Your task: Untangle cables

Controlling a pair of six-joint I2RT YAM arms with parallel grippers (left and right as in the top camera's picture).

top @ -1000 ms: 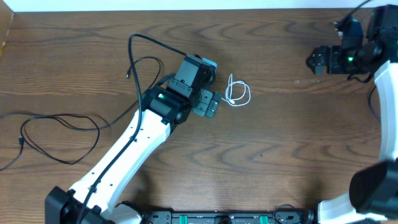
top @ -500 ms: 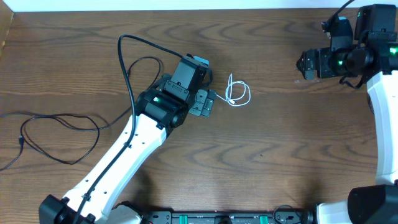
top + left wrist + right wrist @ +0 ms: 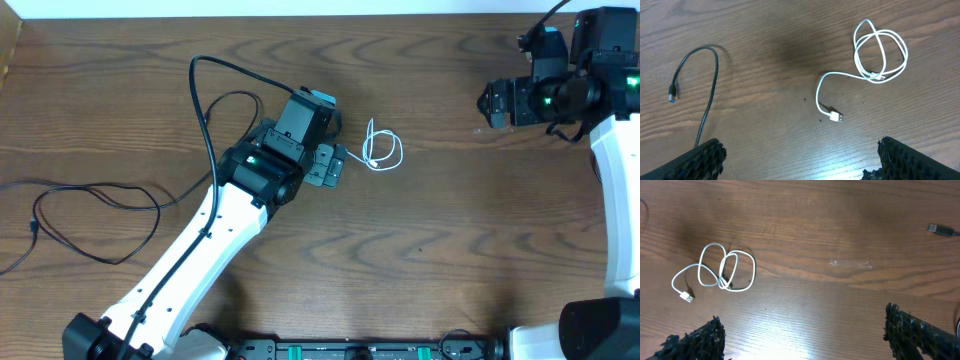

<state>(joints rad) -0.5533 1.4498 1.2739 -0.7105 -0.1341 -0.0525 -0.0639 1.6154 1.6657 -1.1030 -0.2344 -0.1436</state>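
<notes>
Coiled mid-worktop: white cable (image 3: 381, 150), 2 overlapping loops, 1 tail curving out to a plug (image 3: 837, 118), flat on the wood and touching nothing else. Just left of it, left tool (image 3: 330, 165), spread wide, gripping nothing, near the coil but not touching it. Off to the left in the left wrist view, 1 black cable (image 3: 712, 75), arched, ending in a small connector, well apart from the white one. Farther left, near the worktop (image 3: 450, 250) edge, a 2nd black cable (image 3: 60, 184) in a slack loop. At far right, right tool (image 3: 490, 103), likewise wide open and empty, well apart from the coil. Upper right of the right wrist view: 1 dark plug (image 3: 939, 228), lying alone.
</notes>
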